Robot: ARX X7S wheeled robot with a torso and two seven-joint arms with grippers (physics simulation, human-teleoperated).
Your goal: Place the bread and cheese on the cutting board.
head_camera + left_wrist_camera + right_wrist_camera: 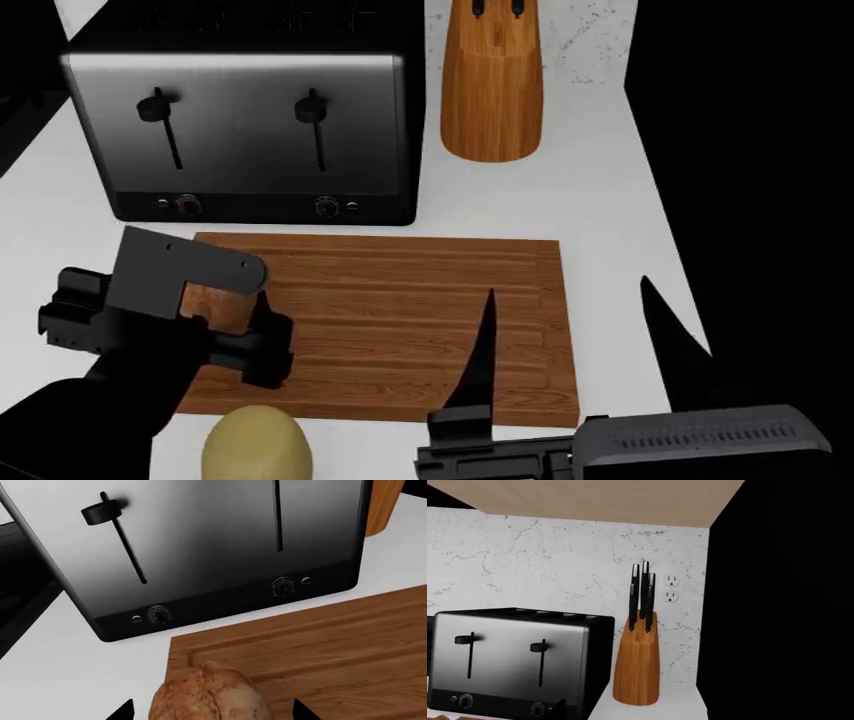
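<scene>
Two hands: left hand (254, 335) open around bread (208, 695) over cutting board (400, 300); right hand (567, 335) spread wide, empty.

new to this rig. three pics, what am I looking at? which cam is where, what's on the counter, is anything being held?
It is a simulated two-armed robot on wheels, steered by a person. One picture looks down from the robot's head; the other two come from cameras near each gripper.

On the white counter stand a steel four-slot toaster and a rounded wooden knife block, with a grooved brown wooden cutting board in front of them.

The left gripper sits over the board's left end. Its wrist camera shows the mottled reddish-brown bread lump between its fingertips, over the board's corner; the gripper is not clamping it.

The smooth pale yellow cheese lump lies off the board, by its near edge.

The right gripper is open and empty; its camera faces the wall.
</scene>
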